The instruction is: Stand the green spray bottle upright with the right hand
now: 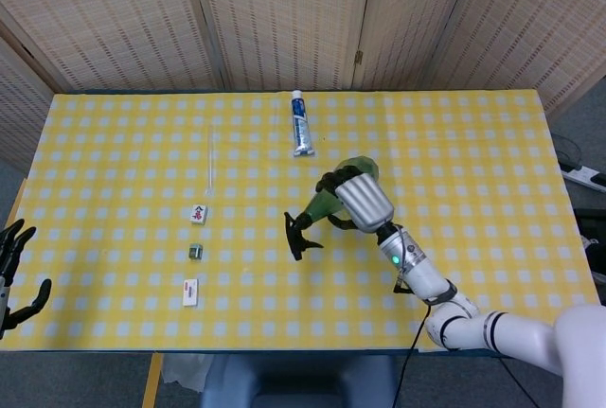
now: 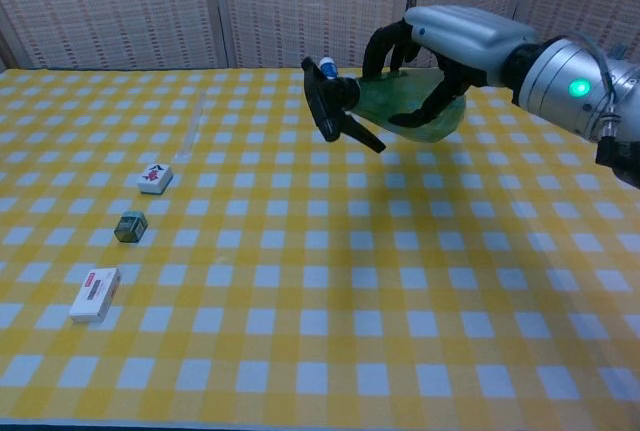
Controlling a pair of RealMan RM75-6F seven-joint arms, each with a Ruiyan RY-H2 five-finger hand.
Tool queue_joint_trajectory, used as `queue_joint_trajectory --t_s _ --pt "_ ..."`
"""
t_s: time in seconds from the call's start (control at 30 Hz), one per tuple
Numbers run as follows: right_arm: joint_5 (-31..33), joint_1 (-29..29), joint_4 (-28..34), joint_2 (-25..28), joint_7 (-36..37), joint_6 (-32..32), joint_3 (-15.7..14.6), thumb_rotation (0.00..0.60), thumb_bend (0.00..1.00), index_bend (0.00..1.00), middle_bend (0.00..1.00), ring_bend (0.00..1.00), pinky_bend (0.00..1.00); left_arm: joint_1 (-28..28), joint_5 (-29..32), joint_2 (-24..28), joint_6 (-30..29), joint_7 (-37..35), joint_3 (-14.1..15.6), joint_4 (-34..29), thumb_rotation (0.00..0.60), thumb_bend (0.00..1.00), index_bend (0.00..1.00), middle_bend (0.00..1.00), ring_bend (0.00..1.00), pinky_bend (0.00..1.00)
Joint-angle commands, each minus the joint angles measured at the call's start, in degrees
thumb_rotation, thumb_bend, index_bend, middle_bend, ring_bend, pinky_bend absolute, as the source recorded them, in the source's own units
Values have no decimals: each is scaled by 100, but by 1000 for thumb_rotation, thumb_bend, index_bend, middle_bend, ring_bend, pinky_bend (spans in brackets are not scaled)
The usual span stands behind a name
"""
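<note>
My right hand (image 1: 360, 199) (image 2: 450, 46) grips the green spray bottle (image 2: 400, 103) (image 1: 324, 203) around its body and holds it in the air above the table. The bottle lies nearly level, its black trigger head (image 2: 335, 111) (image 1: 299, 235) pointing toward the table's left side. Fingers wrap over the top and underside of the green body. My left hand (image 1: 13, 275) hangs off the table's left front corner, fingers apart, holding nothing.
On the yellow checked table (image 1: 473, 162) lie a toothpaste tube (image 1: 300, 124) at the back, a clear rod (image 1: 210, 157), a mahjong tile (image 1: 198, 212), a small green cube (image 1: 195, 252) and a small white box (image 1: 190, 292) on the left.
</note>
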State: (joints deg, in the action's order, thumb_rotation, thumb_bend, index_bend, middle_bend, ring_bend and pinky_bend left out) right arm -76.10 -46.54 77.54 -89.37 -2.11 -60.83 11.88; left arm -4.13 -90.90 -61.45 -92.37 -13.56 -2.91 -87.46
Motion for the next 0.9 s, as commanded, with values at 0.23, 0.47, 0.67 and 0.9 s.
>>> queue_joint_trajectory --t_s 0.23,0.47,0.67,0.9 --pt "1118 813 837 101 2853 -102 777 600 316 627 520 476 337 0 -10 0 6 54 8 -29 599 488 0 7 22 0" --pt "1408 1214 516 -137 4108 51 943 600 316 645 520 474 343 -9 -6 5 29 50 8 -28 600 488 0 7 22 0" --pt "1445 1347 240 -265 4507 212 978 600 316 645 520 476 342 -26 5 0 73 64 11 -23 600 488 0 7 22 0" --pt "1585 1337 269 -247 4382 355 1154 600 316 645 520 475 342 -41 21 -3 111 101 10 -34 600 488 0 7 22 0"
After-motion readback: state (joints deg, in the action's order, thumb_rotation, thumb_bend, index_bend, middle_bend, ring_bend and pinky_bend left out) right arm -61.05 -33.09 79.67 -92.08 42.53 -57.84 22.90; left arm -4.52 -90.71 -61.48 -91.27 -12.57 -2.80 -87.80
